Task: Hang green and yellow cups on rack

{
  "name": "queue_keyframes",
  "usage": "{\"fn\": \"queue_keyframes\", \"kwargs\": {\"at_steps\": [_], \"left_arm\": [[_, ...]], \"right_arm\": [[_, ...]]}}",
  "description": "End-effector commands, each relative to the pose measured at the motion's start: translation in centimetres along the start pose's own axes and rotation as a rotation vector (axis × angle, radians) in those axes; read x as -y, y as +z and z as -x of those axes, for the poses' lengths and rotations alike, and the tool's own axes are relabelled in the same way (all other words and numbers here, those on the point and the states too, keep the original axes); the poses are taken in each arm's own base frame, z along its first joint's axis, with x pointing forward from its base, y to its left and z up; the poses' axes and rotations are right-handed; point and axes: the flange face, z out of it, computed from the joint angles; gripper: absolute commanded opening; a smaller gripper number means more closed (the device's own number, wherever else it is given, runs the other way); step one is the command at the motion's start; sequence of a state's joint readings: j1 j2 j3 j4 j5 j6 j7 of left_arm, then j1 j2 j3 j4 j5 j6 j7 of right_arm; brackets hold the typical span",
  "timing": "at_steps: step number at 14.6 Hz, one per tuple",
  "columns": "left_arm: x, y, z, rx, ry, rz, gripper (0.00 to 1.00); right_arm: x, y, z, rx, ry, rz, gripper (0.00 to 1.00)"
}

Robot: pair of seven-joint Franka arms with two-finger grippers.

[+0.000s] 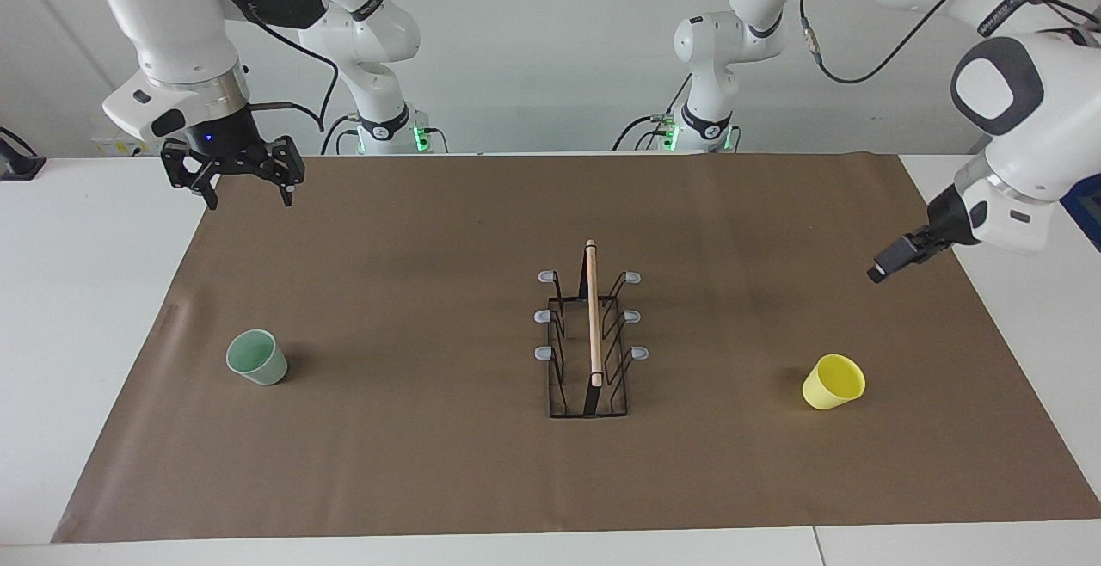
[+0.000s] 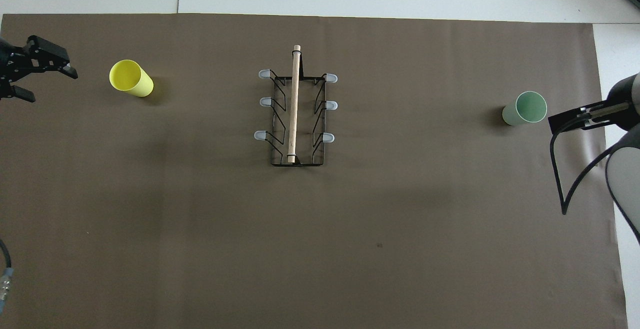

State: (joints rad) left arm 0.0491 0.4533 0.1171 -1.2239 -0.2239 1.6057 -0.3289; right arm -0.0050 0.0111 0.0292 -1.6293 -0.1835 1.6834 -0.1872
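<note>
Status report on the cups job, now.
Left gripper open, over the mat near yellow cup. Right gripper open, up, empty. Green cup untouched; rack bare. Nothing in the way.

Bright, even light from above; soft short shadows beside the yellow cup (image 1: 833, 382) and green cup (image 1: 256, 357); both views sharp, no glare

Right gripper (image 2: 575, 119) mostly within overhead view — left gripper (image 1: 886, 267) seen edge-on, perhaps open.
</note>
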Motion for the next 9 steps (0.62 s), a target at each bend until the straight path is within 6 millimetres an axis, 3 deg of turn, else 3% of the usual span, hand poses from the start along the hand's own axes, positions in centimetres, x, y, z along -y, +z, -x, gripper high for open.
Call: {"fn": "queue_keyframes", "kwargs": {"at_steps": [1,4,7,9], "left_arm": [[3.7,1.2,-5.1,0.019,-0.32,0.181,1.0],[10.2,5.0,-6.4,0.145,-0.721,0.35,1.0],[14.9,9.7,-3.6,0.208,-1.063,0.56,1.0],[16.8,12.6,-1.7,0.263,-1.262,0.714,1.0]], "right_arm": [[0.0,1.1,0.1,0.03,-0.214,0.079,1.0],[-0.2,1.6,0.8,0.081,-0.367,0.133,1.0],[0.1,1.6,1.4,0.151,-0.447,0.152,1.0],[0.0,1.9,1.8,0.193,-0.614,0.182,1.0]]}}
